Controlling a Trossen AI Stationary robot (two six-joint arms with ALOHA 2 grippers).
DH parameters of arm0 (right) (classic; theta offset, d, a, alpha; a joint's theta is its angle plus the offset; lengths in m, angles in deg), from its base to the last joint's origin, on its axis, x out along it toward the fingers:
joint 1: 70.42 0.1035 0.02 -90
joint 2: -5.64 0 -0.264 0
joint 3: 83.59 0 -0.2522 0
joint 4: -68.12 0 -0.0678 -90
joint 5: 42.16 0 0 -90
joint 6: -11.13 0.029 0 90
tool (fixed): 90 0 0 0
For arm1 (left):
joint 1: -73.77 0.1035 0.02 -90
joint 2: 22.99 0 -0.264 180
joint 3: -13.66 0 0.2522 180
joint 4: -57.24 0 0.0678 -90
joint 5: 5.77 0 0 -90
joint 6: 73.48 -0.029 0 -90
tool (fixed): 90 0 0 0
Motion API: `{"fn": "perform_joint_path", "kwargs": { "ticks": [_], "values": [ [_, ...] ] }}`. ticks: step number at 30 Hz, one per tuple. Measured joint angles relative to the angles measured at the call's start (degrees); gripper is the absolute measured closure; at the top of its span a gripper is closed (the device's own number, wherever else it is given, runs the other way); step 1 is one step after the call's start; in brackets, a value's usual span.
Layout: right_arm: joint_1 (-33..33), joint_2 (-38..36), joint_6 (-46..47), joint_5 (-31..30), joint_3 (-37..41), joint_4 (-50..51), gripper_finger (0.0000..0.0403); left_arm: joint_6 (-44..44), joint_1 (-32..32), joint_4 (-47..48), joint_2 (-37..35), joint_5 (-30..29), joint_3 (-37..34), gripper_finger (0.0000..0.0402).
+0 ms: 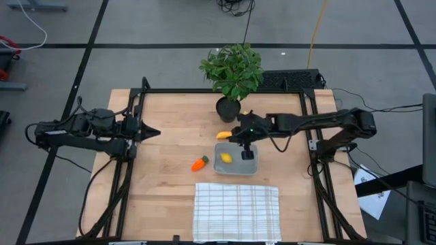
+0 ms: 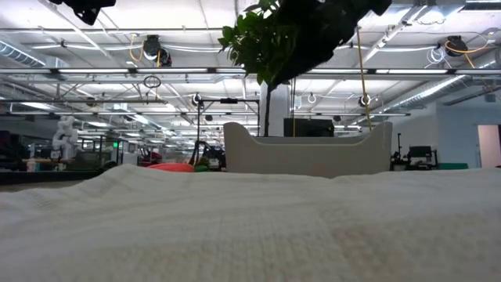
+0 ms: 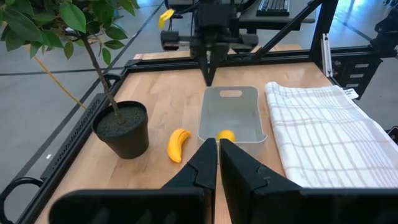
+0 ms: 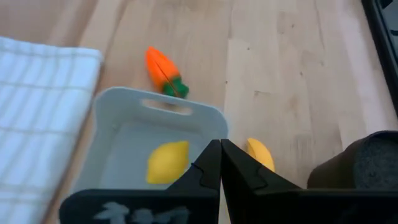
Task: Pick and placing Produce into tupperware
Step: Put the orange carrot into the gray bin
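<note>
The grey tupperware [image 1: 236, 165] stands on the wooden table with the round yellow lemon [image 1: 225, 158] lying inside it. The orange carrot [image 1: 199, 163] lies on the wood just left of it, and the yellow banana [image 1: 224, 135] lies beyond its far edge. My right gripper [image 1: 245, 144] hangs shut and empty above the tupperware's right part [image 4: 186, 124], with the lemon [image 4: 168, 160] and banana [image 4: 260, 154] below it. My left gripper [image 1: 153, 131] waits shut at the table's left side, clear of everything.
A potted plant [image 1: 231, 75] stands at the table's far middle, close behind the banana. A white checked cloth [image 1: 236, 211] lies at the near edge, in front of the tupperware. Bare wood lies left of the carrot and right of the tupperware.
</note>
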Motion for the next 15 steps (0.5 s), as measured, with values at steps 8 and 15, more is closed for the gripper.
{"fn": "perform_joint_path", "kwargs": {
  "ticks": [8, 15],
  "values": [
    [4.75, -0.69, 5.70, 3.01, 0.00, -0.36, 0.0403, -0.16, 0.00, -0.07, 0.00, -0.99, 0.00, 0.0378],
    [8.13, -0.51, 7.17, 2.82, 0.00, -2.71, 0.0403, -0.14, 0.00, -0.07, 0.00, -0.99, 0.00, 0.0378]
  ]
}}
